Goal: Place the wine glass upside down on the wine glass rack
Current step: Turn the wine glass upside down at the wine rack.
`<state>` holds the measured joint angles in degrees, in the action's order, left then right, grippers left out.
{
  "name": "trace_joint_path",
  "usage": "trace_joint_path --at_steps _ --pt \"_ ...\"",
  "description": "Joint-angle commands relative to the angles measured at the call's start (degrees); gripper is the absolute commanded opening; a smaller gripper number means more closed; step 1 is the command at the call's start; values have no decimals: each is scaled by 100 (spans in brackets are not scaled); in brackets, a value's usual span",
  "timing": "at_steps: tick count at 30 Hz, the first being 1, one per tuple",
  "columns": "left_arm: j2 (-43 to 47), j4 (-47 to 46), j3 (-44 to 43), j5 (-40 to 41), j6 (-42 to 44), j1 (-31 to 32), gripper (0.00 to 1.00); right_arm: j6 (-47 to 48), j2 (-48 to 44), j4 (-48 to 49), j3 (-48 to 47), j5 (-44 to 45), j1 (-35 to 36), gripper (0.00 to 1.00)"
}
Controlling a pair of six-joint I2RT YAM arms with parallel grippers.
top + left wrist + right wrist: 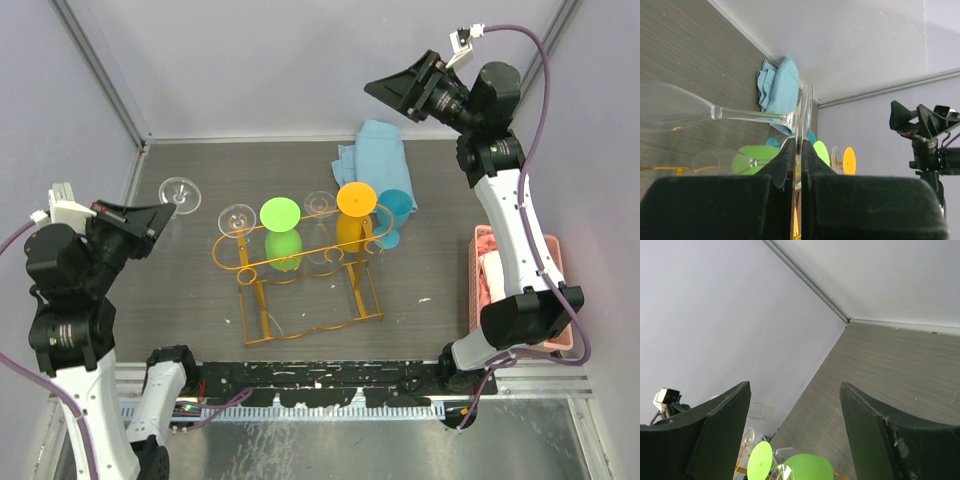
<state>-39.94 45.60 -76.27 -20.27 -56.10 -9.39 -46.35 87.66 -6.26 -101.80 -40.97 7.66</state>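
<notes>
My left gripper (163, 214) is shut on the rim of the foot of a clear wine glass (180, 192) and holds it in the air left of the rack. In the left wrist view the gripper (799, 150) pinches the foot edge-on, and the glass's stem (750, 114) and bowl (670, 107) reach left. The orange-gold wire wine glass rack (300, 268) stands mid-table. Hanging on it upside down are a clear glass (237, 218), a green glass (280, 214), another clear glass (320, 205) and an orange glass (356, 199). My right gripper (398, 88) is open, empty and raised at the back right.
A blue glass (396, 208) is at the rack's right end. A blue cloth (375, 155) lies behind the rack. A pink basket (484, 272) sits at the right edge. Grey walls close in the sides and back. The green glass also shows in the right wrist view (805, 467).
</notes>
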Motion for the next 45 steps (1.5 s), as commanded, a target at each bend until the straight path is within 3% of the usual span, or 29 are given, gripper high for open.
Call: trace_joint_path --at_steps 1,14,30,45 --pt "282 494 -375 34 144 -18 0 -67 -223 520 118 -90 7 79" --pt "828 1160 -397 -703 -179 -20 0 -129 -161 626 103 -79 5 82" --pt "1159 3150 -1184 -903 55 20 0 -173 -161 613 94 -25 6 82" --pt "1446 2344 -717 -2249 -1035 60 0 -192 -188 546 106 36 5 82"
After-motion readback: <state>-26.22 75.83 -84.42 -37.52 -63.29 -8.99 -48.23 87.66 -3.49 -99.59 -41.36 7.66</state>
